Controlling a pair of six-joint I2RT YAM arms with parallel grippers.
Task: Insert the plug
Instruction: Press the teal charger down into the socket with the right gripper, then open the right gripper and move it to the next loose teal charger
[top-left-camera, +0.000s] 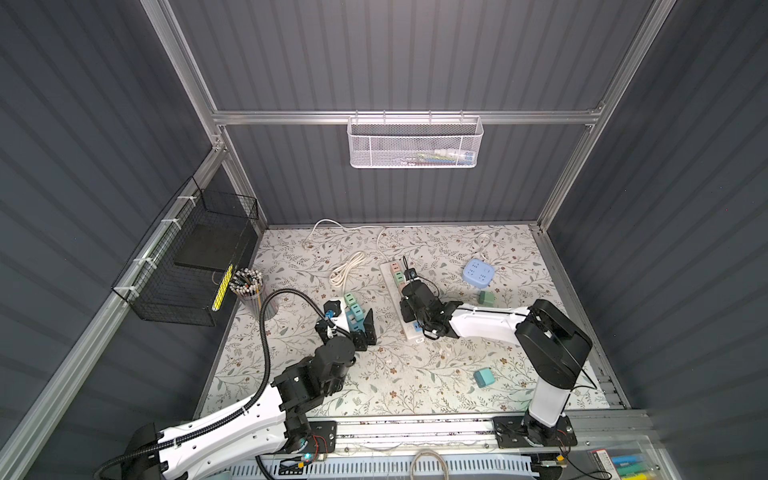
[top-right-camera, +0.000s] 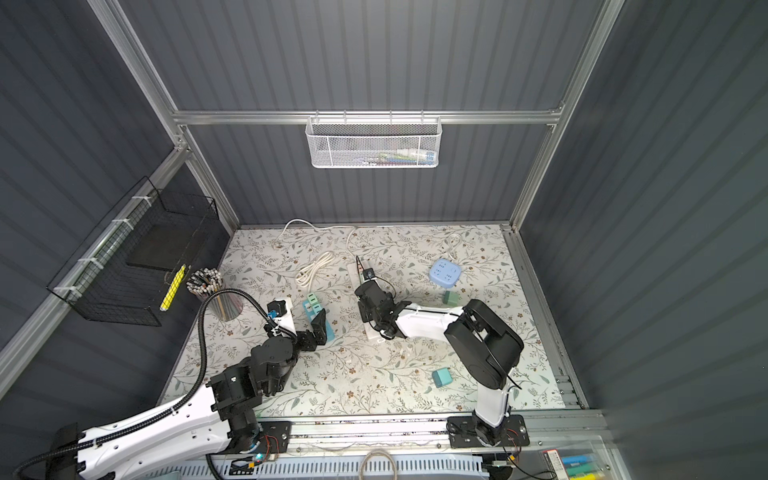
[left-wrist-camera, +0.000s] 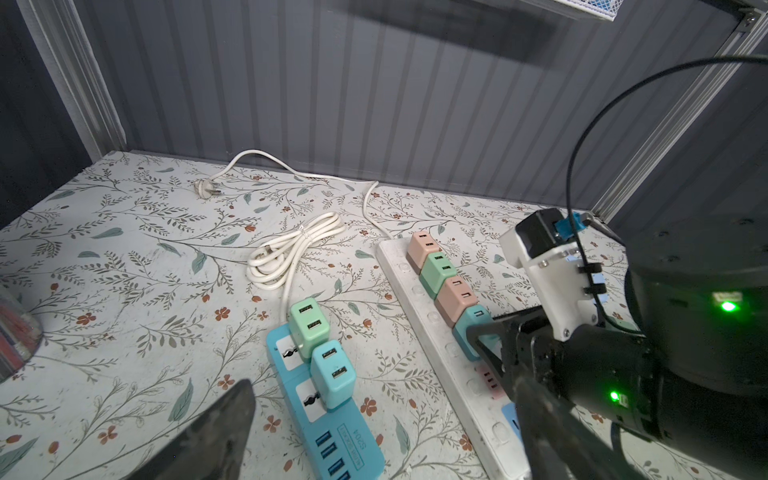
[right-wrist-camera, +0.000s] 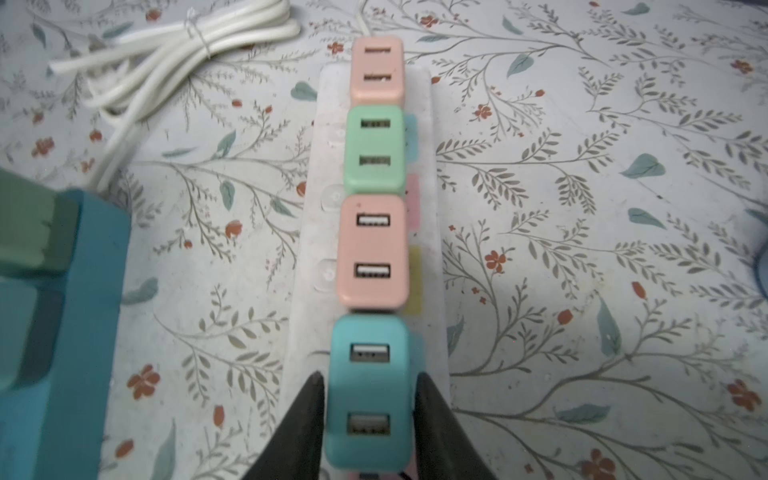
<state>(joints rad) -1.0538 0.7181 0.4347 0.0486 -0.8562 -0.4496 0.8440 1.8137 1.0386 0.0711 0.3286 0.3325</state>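
Right wrist: rounded teal plug (right-wrist-camera: 370, 357) flanked by tapered black right gripper (right-wrist-camera: 368, 380), grip unclear; left gripper (top-left-camera: 353, 326) spread.

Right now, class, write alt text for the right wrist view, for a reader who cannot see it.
The right tool's black fingers flank a teal plug in a white power strip on a floral tabletop; whether they grip it is unclear. Beyond it stand a pink plug, a green plug and a second pink plug.
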